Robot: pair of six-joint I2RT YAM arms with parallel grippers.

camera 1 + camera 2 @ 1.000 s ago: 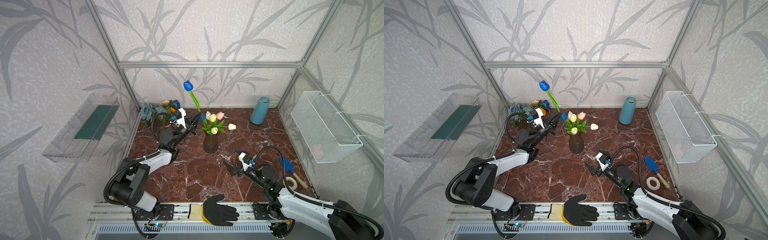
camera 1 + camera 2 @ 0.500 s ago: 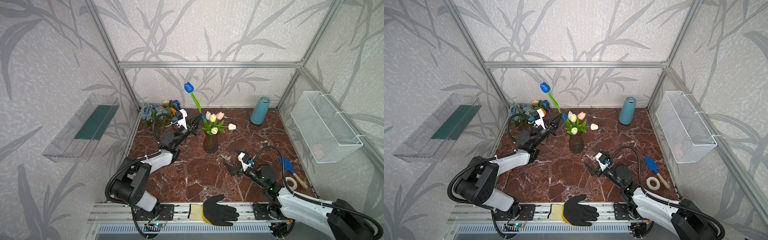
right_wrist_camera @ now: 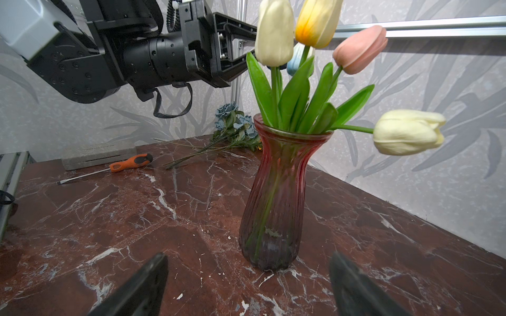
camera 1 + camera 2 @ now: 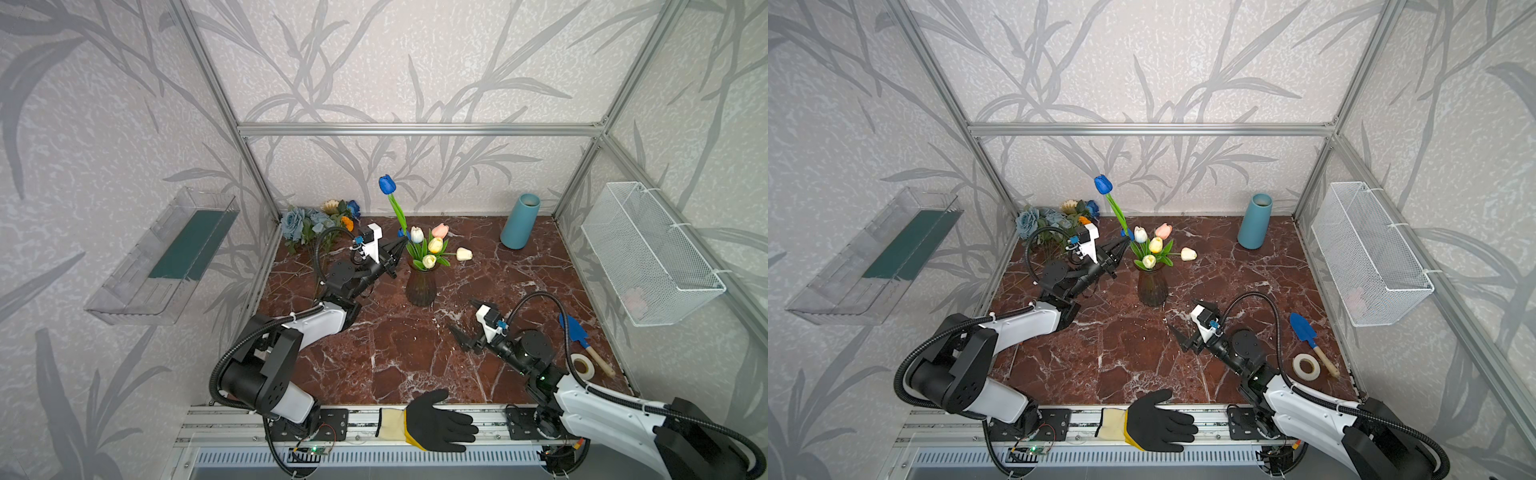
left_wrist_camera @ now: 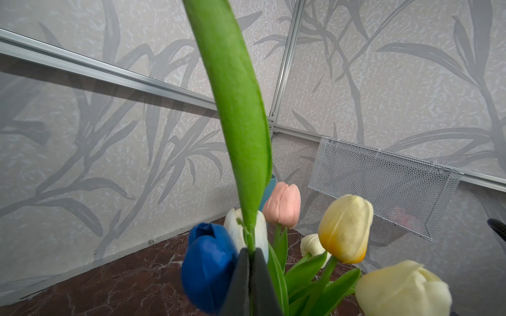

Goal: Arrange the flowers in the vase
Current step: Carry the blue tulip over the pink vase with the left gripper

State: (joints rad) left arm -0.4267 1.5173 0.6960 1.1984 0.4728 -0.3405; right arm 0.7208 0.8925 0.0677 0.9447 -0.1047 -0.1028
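A dark red glass vase (image 4: pixel 421 286) (image 4: pixel 1152 289) (image 3: pixel 276 197) stands mid-table with white, yellow and pink tulips (image 4: pixel 432 245) (image 3: pixel 315 24) in it. My left gripper (image 4: pixel 400 245) (image 4: pixel 1123 245) (image 5: pixel 249 254) is shut on the green stem of a blue tulip (image 4: pixel 386 184) (image 4: pixel 1102 184), held upright just left of the vase's mouth. A second blue tulip (image 5: pixel 208 268) sits right beside the jaws. My right gripper (image 4: pixel 467 320) (image 4: pixel 1190 322) (image 3: pixel 249 258) stands open and empty, low over the table in front of the vase. More flowers (image 4: pixel 320 220) (image 3: pixel 235 123) lie at the back left corner.
A teal cylinder (image 4: pixel 519 222) stands at the back right. A wire basket (image 4: pixel 648 253) hangs on the right wall, with a blue trowel (image 4: pixel 575 330) and tape roll (image 4: pixel 582 365) below. An orange screwdriver (image 3: pixel 128 164) lies left. A black glove (image 4: pixel 440 422) rests on the front rail.
My left gripper has carried the blue tulip slightly right and down, closer to the vase's mouth. The right arm has not moved.
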